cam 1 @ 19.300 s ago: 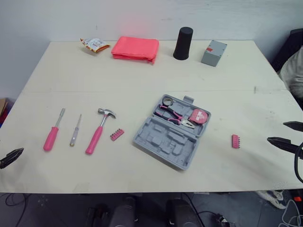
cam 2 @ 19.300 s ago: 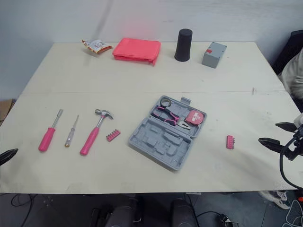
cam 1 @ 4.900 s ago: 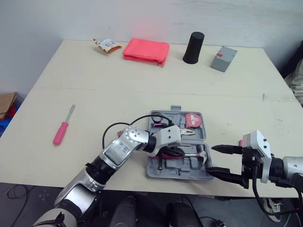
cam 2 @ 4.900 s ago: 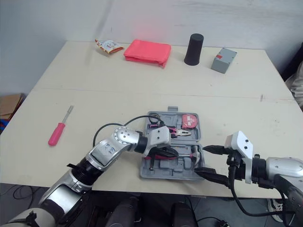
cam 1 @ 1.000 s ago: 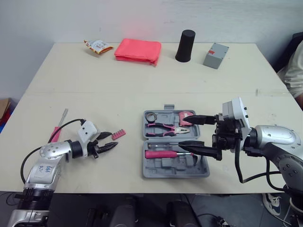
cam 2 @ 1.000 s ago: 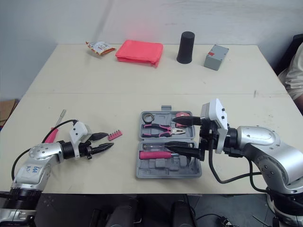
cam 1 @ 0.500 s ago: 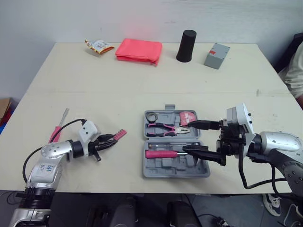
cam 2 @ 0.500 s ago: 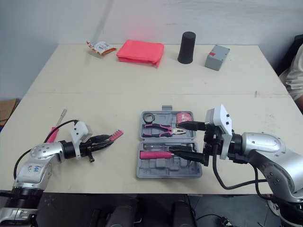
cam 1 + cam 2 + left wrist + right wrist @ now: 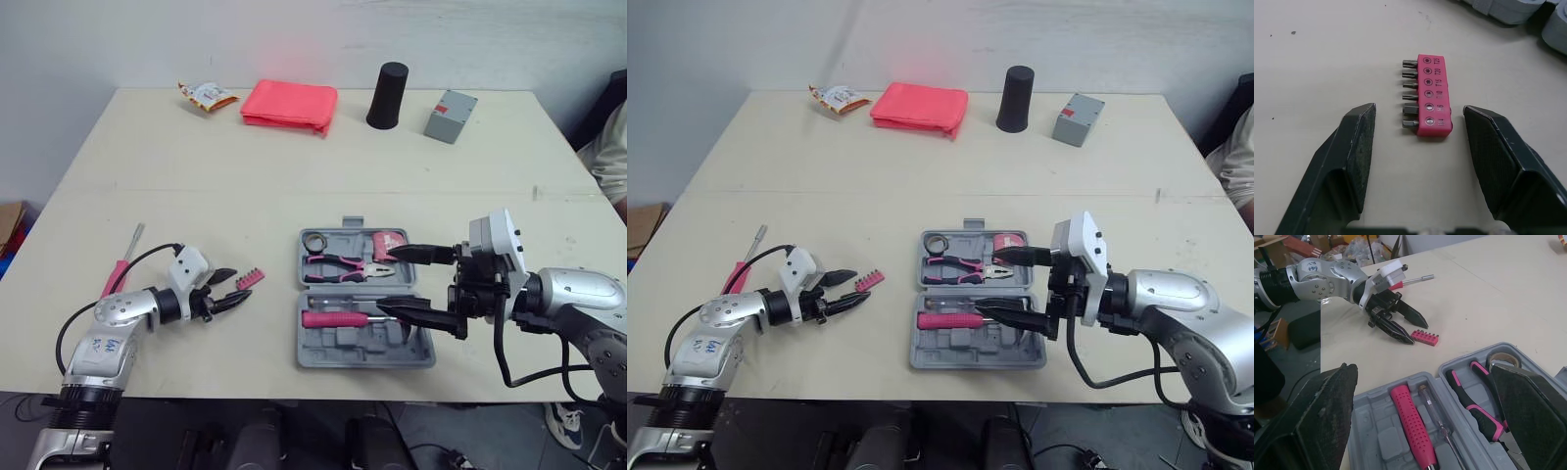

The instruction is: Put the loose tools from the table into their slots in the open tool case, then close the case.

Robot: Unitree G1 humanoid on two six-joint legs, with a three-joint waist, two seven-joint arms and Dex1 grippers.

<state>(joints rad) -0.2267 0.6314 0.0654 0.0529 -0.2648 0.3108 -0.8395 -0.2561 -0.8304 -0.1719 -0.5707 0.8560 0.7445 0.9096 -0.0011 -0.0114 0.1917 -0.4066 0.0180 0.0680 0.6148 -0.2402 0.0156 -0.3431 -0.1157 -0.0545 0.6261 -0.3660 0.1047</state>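
The pale table stands against a white wall, with a snack packet, a pink cloth, a black cup and a grey box along its far edge, one of each and none part of the job.

The case lies open in the middle and looks more than half filled. Five things sit in its slots:
- pliers
- a tape measure
- a tape roll
- a pink-handled tool (its head is hidden by the gripper)
- a slim tester

Two loose tools show on the table: one bit holder carrying six bits, and one screwdriver near the left edge.

The left gripper is spread wide and low, a finger on each side of the bit holder and touching neither side. The grab seems about to happen.

The right gripper is also wide apart and holds nothing, hovering over the case's right part.

Left to do, by my reading: the holder, the screwdriver, then the lid.
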